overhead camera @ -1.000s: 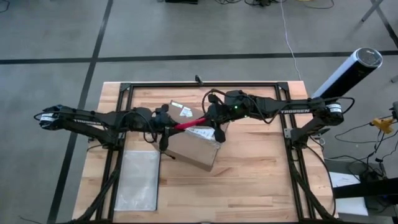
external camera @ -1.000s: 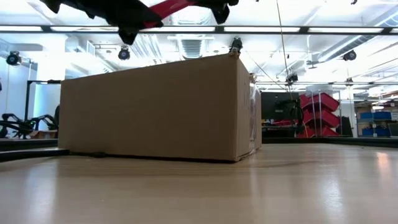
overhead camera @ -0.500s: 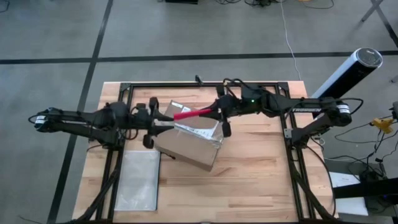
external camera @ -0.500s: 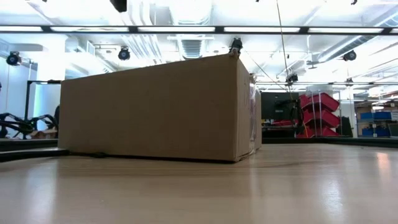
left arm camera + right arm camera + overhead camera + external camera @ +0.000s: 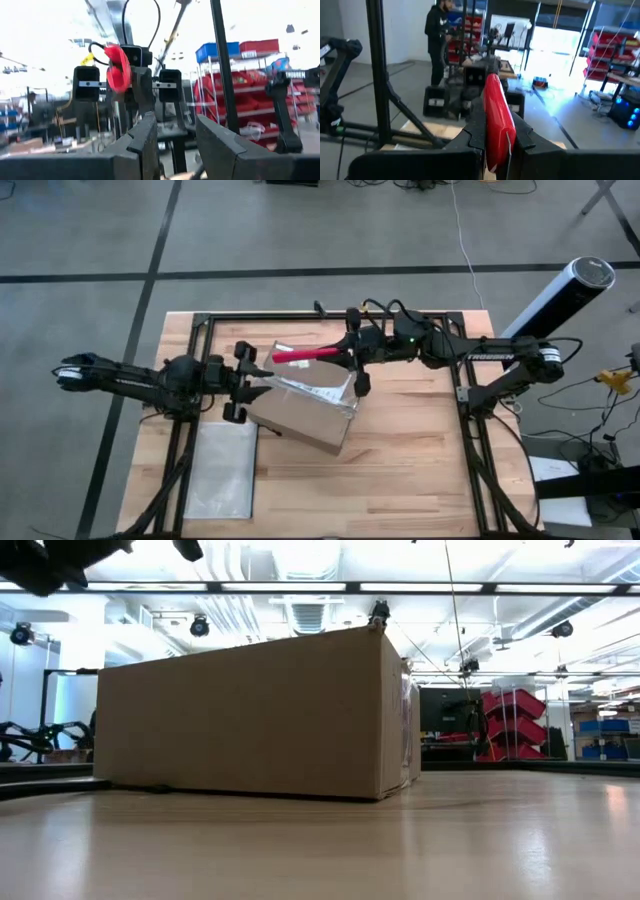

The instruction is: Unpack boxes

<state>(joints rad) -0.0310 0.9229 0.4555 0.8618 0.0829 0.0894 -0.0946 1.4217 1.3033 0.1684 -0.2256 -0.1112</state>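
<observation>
My work surface is a pale wooden table (image 5: 400, 470) with a black metal frame (image 5: 330, 316) running along its edges. The brown cardboard box (image 5: 305, 412) sits directly on it near the middle, skewed to the table's edges, one end toward the rear, with tape and a white label on top. A flat translucent zip pouch (image 5: 220, 468) lies on the wood near the box, at my left front.

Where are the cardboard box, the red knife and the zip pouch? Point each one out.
cardboard box (image 5: 310, 420): high view, on its brown top face.
red knife (image 5: 300, 356): high view, mid-handle, held in the right claw.
zip pouch (image 5: 222, 468): high view, centre of the flat pouch.
</observation>
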